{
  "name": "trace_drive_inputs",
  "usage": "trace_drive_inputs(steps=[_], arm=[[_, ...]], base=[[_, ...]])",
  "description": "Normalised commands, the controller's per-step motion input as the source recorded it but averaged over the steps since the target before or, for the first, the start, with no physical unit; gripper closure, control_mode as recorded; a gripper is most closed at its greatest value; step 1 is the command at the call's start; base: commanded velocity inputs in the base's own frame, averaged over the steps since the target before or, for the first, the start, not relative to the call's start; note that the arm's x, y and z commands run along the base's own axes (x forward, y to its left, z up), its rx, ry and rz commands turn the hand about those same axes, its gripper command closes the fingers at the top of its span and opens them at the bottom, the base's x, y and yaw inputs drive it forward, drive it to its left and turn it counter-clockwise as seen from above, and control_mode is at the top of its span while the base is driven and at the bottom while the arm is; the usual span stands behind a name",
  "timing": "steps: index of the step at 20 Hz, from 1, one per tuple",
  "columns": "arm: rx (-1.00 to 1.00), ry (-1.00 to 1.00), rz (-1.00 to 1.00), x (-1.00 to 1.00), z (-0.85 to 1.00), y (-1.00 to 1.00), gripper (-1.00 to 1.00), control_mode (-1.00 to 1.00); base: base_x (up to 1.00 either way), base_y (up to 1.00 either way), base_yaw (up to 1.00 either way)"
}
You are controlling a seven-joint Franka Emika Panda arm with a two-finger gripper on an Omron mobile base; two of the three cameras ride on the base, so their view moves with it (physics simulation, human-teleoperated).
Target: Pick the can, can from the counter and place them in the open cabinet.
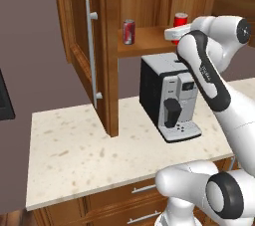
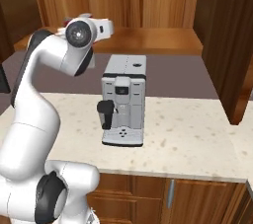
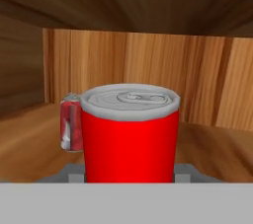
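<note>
You see the gripper (image 3: 129, 176) pinching the plain bright red soda can (image 3: 129, 136) between its jaws, upright over the brown wooden cabinet's plank shelf (image 1: 149, 43). Farther along that shelf, toward its left edge, stands the darker red can with grey-white markings (image 1: 129, 32).

Bright red can (image 3: 129, 141) showing silver top; darker red can (image 1: 129, 32) wearing grey-white markings; cabinet (image 1: 107, 46) looking brown wood; surface (image 1: 74, 155) showing cream speckles.
</note>
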Motion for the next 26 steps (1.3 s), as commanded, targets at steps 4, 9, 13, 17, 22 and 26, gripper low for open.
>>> trace_drive_inputs(steps=[4,9,13,17,22,26], arm=[[0.00,0.00,0.04,0.55,-0.10,0.00,1.00,-1.00],[0.00,0.00,0.06,0.48,-0.17,0.00,1.00,-1.00],[0.00,0.00,0.10,0.33,-0.18,0.00,1.00,-1.00],[0.00,0.00,0.09,0.29,-0.19,0.00,1.00,-1.00],[0.00,0.00,0.06,0.34,-0.12,0.00,1.00,-1.00],[0.00,0.00,0.04,0.35,-0.06,0.01,1.00,-1.00]], base=[[0.00,0.00,0.00],[0.00,0.00,0.00],[0.00,0.00,0.00],[0.00,0.00,0.00],[0.00,0.00,0.00],[0.00,0.00,0.00]])
